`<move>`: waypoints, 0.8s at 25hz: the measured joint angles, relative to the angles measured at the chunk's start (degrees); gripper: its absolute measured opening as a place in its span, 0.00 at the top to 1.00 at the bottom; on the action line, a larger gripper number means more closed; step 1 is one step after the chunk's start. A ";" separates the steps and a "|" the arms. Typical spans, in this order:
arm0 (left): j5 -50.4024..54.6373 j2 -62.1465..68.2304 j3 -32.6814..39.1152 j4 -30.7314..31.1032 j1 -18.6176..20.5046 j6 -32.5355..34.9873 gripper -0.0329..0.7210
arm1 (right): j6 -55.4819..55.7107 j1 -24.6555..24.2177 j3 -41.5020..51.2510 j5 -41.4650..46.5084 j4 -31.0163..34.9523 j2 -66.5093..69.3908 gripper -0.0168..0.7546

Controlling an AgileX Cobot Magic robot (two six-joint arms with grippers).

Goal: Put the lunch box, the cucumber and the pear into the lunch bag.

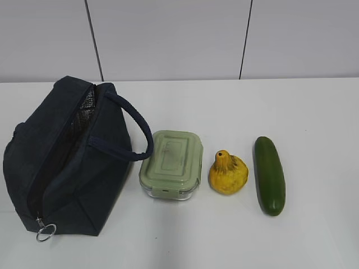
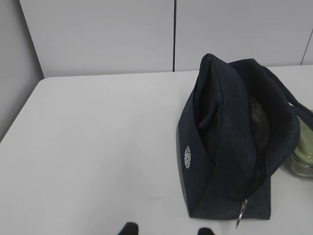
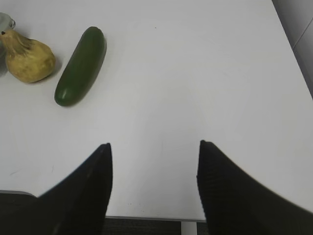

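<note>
Right wrist view: right hand (image 3: 154,152) spread, smooth cucumber (image 3: 81,65), lumpy pear (image 3: 29,58); left hand's state unclear.

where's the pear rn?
On the table, right of centre in the exterior view: the pear sits between the lunch box on its left and the cucumber on its right, touching neither. Right wrist view shows it far left.
</note>
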 joint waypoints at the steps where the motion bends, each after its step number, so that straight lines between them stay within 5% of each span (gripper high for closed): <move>1: 0.00 0.00 0.00 0.00 0.00 0.00 0.64 | 0.00 0.00 0.00 0.00 0.00 0.00 0.41; 20: 0.00 0.00 0.00 0.00 0.00 0.00 0.64 | 0.00 0.00 0.00 0.00 0.00 0.00 0.41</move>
